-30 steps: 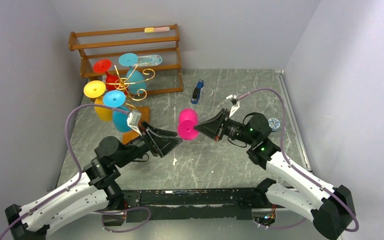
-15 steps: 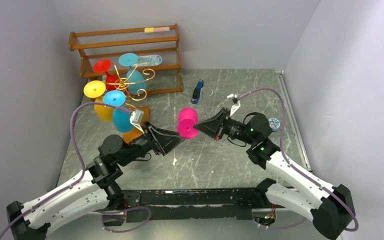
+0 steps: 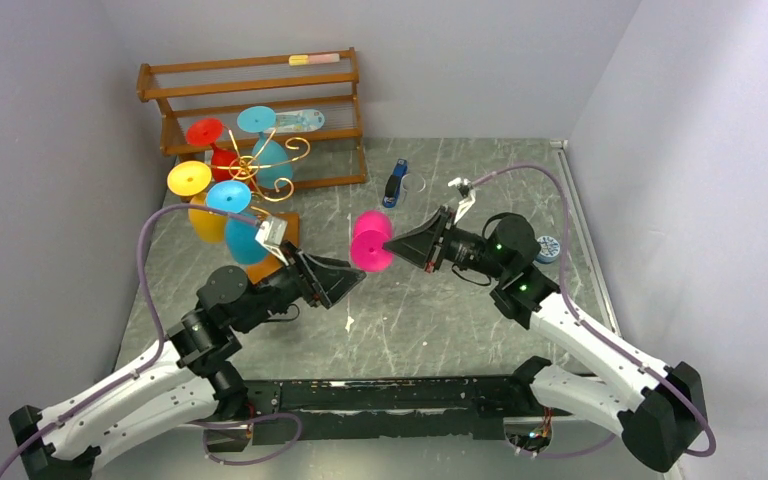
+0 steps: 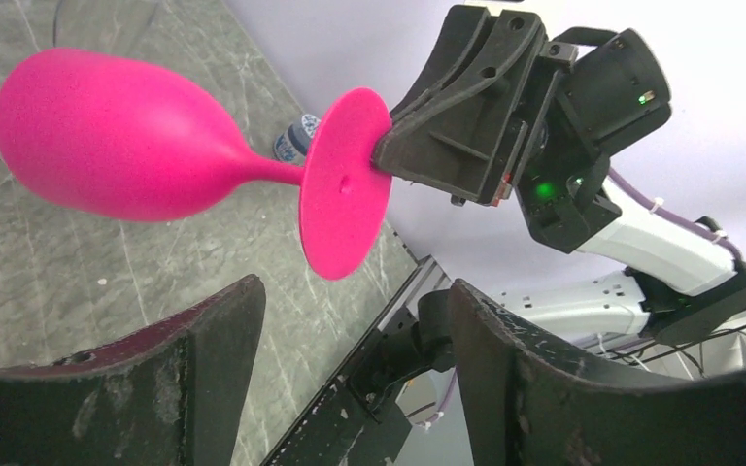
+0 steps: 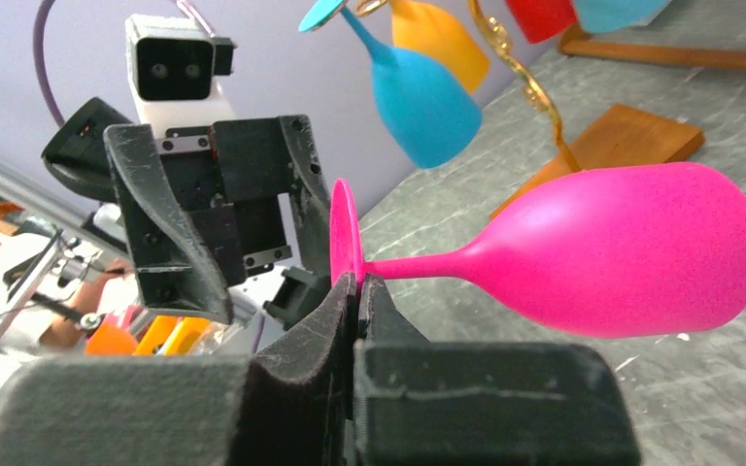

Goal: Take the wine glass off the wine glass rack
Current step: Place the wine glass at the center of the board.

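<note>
Wine glass (image 3: pixel 372 243), seen from above, hangs sideways over the bench (image 3: pixel 440 320), clear of the wine glass rack (image 3: pixel 288 226), beside the open left gripper (image 3: pixel 353 283). Left wrist: nothing supports its bowl. Right wrist: right gripper (image 5: pixel 357 291) pinches only the foot's rim, so the glass may pivot and drop.

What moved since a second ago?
The right gripper, shut on the foot of the pink wine glass, carried it slightly left and farther back. The left gripper, open, took hold of nothing. The wine glass rack and its hanging glasses stayed put.
</note>
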Motion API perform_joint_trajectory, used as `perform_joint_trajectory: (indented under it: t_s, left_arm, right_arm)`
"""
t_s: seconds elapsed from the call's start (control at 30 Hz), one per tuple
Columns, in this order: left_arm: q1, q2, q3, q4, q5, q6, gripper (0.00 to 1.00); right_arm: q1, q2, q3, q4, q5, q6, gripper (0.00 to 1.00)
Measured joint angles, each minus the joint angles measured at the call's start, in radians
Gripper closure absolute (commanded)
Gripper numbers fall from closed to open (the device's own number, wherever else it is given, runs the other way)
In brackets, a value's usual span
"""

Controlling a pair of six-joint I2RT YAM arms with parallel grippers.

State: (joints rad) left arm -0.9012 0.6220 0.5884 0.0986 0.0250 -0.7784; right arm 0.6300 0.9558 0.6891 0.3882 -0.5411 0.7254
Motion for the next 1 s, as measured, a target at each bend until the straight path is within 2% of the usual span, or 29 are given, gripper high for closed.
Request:
perform_joint_trajectory:
  t_s: [0.07,0.2,0.3,0.37,0.57,0.73,0.9,1.0]
  left_arm:
    - [0.000,0.020,0.005,-0.003,-0.001,0.000,0.33]
    - [0.000,0.072,0.017,-0.003,-0.003,0.007,0.53]
    - [0.000,0.115,0.043,-0.005,0.003,0.022,0.55]
    - [0.000,0.130,0.048,0.006,0.009,0.022,0.62]
    - [0.000,0.134,0.023,0.076,0.041,-0.012,0.71]
    - [0.002,0.144,0.011,0.125,0.071,-0.030,0.88]
    - [0.003,0.145,-0.008,0.164,0.100,-0.042,0.95]
    - [0.004,0.146,-0.015,0.171,0.114,-0.046,0.95]
  right_arm:
    - [0.000,0.022,0.001,0.015,-0.033,0.012,1.00]
    - [0.000,0.051,0.001,0.023,-0.075,0.022,1.00]
    - [0.000,0.057,0.001,0.042,-0.093,0.035,1.00]
    - [0.000,0.057,0.001,0.064,-0.105,0.041,1.00]
    - [0.000,0.057,-0.009,0.126,-0.142,0.043,1.00]
    - [0.000,0.058,-0.025,0.158,-0.152,0.034,1.00]
    - [0.000,0.053,-0.058,0.206,-0.148,0.038,1.00]
    - [0.000,0.040,-0.079,0.224,-0.140,0.044,1.00]
